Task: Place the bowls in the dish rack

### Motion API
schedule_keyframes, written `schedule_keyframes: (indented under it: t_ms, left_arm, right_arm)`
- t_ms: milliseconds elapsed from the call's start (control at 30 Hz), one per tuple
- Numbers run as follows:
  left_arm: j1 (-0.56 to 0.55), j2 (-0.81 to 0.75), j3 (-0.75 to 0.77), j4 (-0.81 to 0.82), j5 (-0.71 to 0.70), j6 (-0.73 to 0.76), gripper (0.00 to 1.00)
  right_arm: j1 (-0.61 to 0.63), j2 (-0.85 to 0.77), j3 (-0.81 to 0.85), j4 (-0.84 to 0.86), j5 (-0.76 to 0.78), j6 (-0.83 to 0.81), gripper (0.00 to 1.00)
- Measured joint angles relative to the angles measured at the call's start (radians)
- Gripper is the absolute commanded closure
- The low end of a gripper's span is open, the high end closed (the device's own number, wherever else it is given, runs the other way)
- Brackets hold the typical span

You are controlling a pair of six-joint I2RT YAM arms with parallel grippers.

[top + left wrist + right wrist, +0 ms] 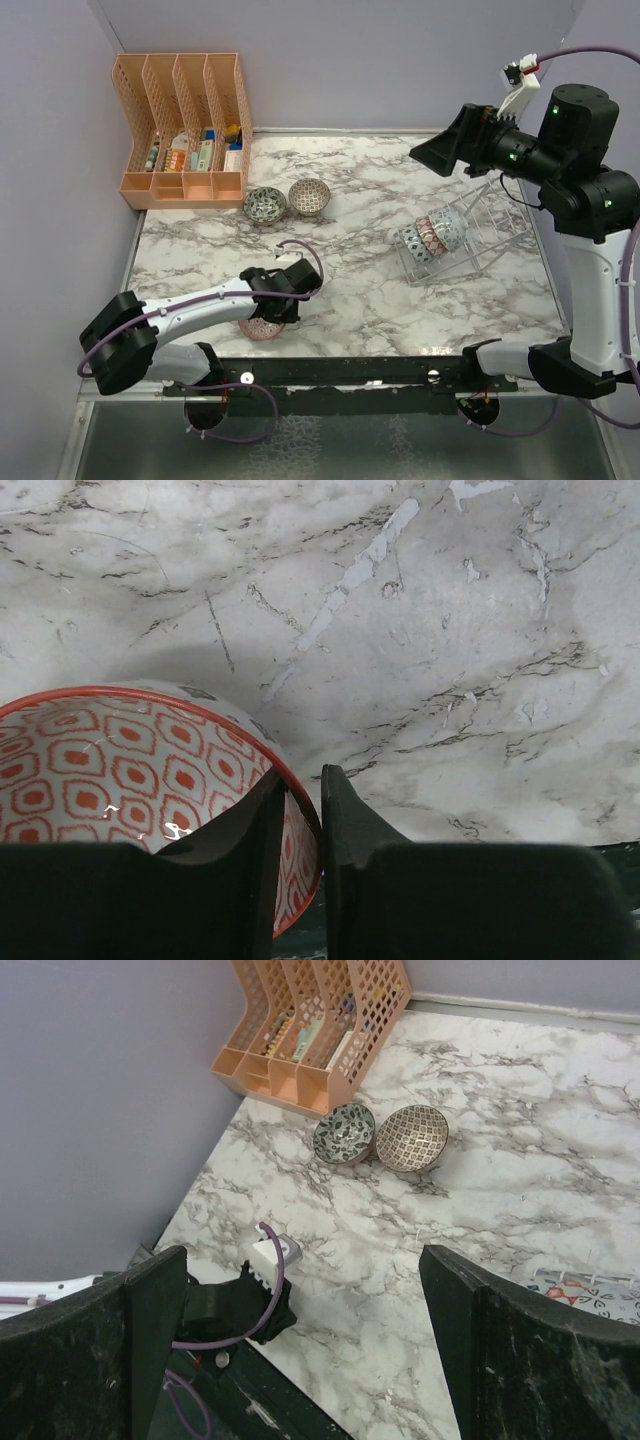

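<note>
A red-patterned bowl [110, 770] sits near the table's front edge, mostly under my left gripper in the top view [258, 328]. My left gripper [300, 815] is shut on its rim, one finger inside the bowl and one outside. A grey-green bowl [265, 205] and a beige-brown bowl [309, 196] sit side by side at the back, also in the right wrist view [344, 1133] [411, 1137]. The clear dish rack [480, 225] lies right of centre, holding bowls on edge [428, 236]. My right gripper [437, 157] is open, empty and raised above the rack's far side.
A peach slotted file organizer [185, 130] with small items stands at the back left corner. Purple walls close the back and left. A black rail [340, 385] runs along the table's near edge.
</note>
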Motion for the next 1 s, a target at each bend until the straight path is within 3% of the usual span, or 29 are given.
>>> schedule_keyframes:
  t_ms: [300, 633, 1000]
  left_arm:
    - [-0.002, 0.007, 0.063, -0.039, 0.007, 0.055, 1.00]
    - [0.000, 0.113, 0.591, 0.054, 0.063, 0.154, 1.00]
    - [0.100, 0.159, 0.571, 0.323, 0.266, 0.064, 1.00]
  right_arm:
    - [0.000, 0.020, 0.027, 0.000, 0.016, -0.008, 0.00]
    - [0.000, 0.024, 0.043, -0.001, 0.066, -0.007, 0.00]
    - [0.000, 0.026, 0.106, -0.011, 0.138, -0.005, 0.00]
